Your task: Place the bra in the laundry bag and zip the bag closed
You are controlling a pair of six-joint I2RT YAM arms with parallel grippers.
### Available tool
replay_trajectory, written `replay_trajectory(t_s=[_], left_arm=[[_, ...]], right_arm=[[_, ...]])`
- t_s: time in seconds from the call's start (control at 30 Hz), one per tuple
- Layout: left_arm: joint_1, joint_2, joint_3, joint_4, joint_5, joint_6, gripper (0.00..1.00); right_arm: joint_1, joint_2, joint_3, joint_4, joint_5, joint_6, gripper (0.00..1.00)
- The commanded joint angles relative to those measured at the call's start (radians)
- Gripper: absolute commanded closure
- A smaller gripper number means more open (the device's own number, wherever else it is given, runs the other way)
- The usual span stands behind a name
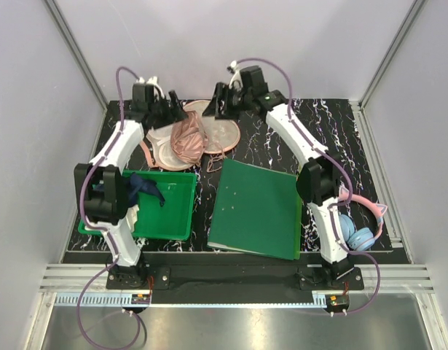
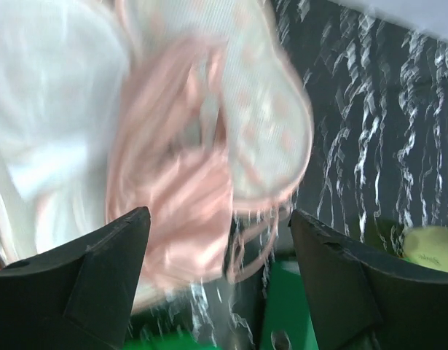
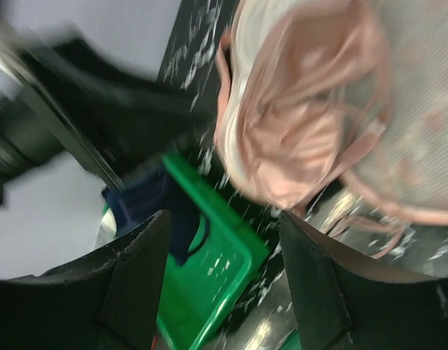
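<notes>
The laundry bag (image 1: pixel 222 133) lies unzipped and spread flat at the back of the table, its printed half (image 2: pixel 271 109) to the right. The pale pink bra (image 1: pixel 187 138) sits crumpled on top of it, across the middle. My left gripper (image 1: pixel 174 103) hovers over the back of the bag's left half. In its wrist view my left gripper (image 2: pixel 220 244) is open, with the bra (image 2: pixel 173 193) beyond the fingers and nothing between them. My right gripper (image 1: pixel 222 102) hangs over the right half. It is open too (image 3: pixel 224 251), and both the bra (image 3: pixel 296 135) and the bag (image 3: pixel 420 124) lie clear of it.
A green plastic bin (image 1: pixel 169 215) with a dark blue cloth (image 1: pixel 145 187) in it stands at the front left. A flat green lid (image 1: pixel 256 208) lies in the middle front. Pink and blue headphones (image 1: pixel 358 232) rest by the right arm's base. White walls enclose the table.
</notes>
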Motion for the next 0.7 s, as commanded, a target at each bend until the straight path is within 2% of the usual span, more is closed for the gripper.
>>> replay_trajectory(t_s=[0.0,0.07,0.2,0.4,0.43,0.53,0.63,0.67], left_arm=[[0.02,0.157,0.231,-0.027,0.079,0.237,0.21],[0.039,0.262,0.34,-0.073,0.085,0.248,0.22],[0.06,0.377,0.44,-0.05,0.169,0.257,0.27],[0.071,0.472,0.473,0.059,0.252,0.193,0.35],[0.071,0.478,0.468,0.074,0.26,0.178,0.41],[0.074,0.498,0.451,0.129,0.303,0.135,0.48],[0.076,0.505,0.441,0.146,0.303,0.11,0.61],[0.08,0.506,0.431,0.155,0.3,0.09,0.69]], right_arm=[[0.048,0.038,-0.054,-0.025,-0.209,0.051,0.31],[0.045,0.048,-0.077,-0.025,-0.221,0.057,0.32],[0.051,0.073,-0.144,-0.002,-0.227,0.068,0.37],[0.062,0.148,-0.144,0.021,-0.249,0.086,0.43],[0.062,0.156,-0.143,0.024,-0.254,0.099,0.43],[0.067,0.197,-0.129,0.03,-0.254,0.117,0.46],[0.068,0.234,-0.106,0.03,-0.241,0.129,0.48],[0.068,0.254,-0.098,0.032,-0.238,0.131,0.48]])
